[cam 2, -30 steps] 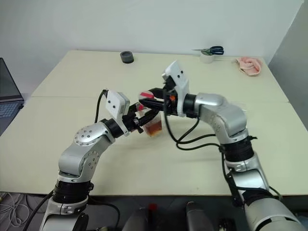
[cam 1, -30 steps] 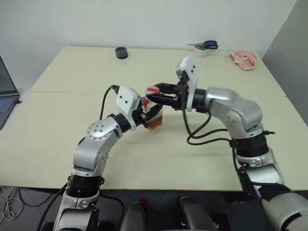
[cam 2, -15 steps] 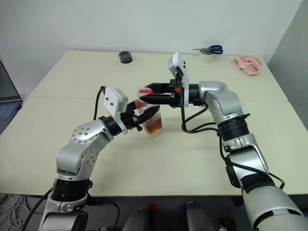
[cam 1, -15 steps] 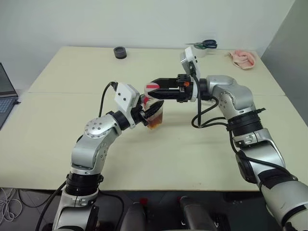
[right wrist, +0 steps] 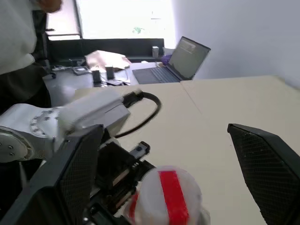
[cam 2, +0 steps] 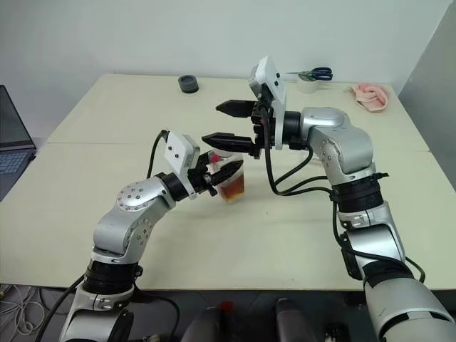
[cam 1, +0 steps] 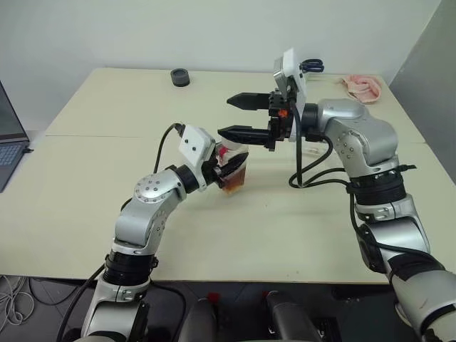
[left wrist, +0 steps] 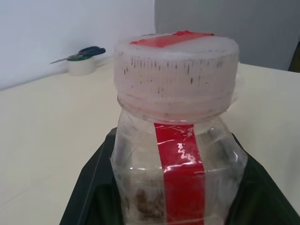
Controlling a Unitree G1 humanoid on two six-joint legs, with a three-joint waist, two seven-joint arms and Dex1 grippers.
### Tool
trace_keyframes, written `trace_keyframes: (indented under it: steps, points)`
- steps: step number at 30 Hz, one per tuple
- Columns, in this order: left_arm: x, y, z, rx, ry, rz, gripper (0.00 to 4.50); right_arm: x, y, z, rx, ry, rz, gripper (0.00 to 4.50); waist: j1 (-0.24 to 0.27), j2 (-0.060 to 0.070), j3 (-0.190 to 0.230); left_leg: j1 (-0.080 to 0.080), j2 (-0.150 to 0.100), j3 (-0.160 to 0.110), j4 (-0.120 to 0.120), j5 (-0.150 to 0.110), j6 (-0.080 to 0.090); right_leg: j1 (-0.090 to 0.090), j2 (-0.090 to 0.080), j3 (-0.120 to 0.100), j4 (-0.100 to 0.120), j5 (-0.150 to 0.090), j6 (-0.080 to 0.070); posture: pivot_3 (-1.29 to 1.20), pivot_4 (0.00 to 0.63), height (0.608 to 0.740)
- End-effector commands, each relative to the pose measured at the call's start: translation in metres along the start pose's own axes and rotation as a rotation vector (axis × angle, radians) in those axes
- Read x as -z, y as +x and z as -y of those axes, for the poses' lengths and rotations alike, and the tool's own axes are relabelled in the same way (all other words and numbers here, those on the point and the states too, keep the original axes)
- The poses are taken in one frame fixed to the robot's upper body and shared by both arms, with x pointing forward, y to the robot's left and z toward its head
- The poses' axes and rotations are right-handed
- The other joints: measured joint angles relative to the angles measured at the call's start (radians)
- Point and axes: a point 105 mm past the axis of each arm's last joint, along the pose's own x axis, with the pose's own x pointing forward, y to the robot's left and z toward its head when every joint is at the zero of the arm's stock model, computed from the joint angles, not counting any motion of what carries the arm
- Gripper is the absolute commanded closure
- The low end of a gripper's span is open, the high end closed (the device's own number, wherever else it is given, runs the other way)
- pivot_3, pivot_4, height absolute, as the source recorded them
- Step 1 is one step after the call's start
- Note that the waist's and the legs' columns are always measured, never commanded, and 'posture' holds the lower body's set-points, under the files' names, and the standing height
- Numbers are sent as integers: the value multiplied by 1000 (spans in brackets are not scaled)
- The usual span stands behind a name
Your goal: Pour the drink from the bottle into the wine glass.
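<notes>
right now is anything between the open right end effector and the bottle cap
Nothing visible. The right end effector hangs open just above the bottle, which the left end effector holds shut around its body. Only air separates its fingers from the cap, which is on the bottle.

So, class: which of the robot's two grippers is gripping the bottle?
The left gripper: its fingers are shut around the bottle, which stands on the table. The right gripper hangs above the cap with its fingers wide apart, holding nothing.
</notes>
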Motion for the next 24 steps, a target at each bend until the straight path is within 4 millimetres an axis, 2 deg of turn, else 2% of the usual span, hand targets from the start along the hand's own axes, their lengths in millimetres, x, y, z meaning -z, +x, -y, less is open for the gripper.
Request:
trace_keyframes:
  steps: [1, 5, 9, 14, 20, 24]
  points:
    - [-20, 3, -1, 1, 51, 74, 2588, -12, -10, 0, 127, -43, 18, 0, 0, 0, 0, 0, 0, 0, 0, 0, 0, 0, 0, 0, 0, 0, 0, 0, 150, 740]
    - [-22, 5, 0, 5, 51, 86, 2588, -2, -18, -2, 243, -23, -14, 0, 1, 0, 0, 0, 0, 0, 0, 0, 0, 0, 0, 0, 0, 0, 0, 0, 150, 740]
    - [-21, 6, 1, 11, 46, 86, 2588, 0, -21, -12, 277, 36, 1, 0, 0, 0, 0, -1, 0, 0, 0, 0, 0, 0, 0, 0, 0, 0, 0, 0, 150, 740]
    - [-20, 8, 2, 20, 39, 88, 2588, 12, -19, -14, 354, 98, -3, 0, -1, 0, 0, 0, 0, 0, 0, 0, 0, 0, 1, 0, 0, 0, 1, 0, 150, 740]
    - [-19, 10, 4, 27, 37, 89, 2588, 14, -12, -17, 357, 125, 4, 0, -1, 0, 0, 0, 0, 0, 1, 0, 0, 0, 1, 0, 0, -1, 1, 0, 150, 740]
    - [-19, 9, 3, 18, 41, 89, 2588, 16, -12, -13, 391, 121, -15, 0, -1, 0, 0, 0, 0, 0, 1, 0, 0, 0, 1, 0, 0, 0, 1, 0, 150, 740]
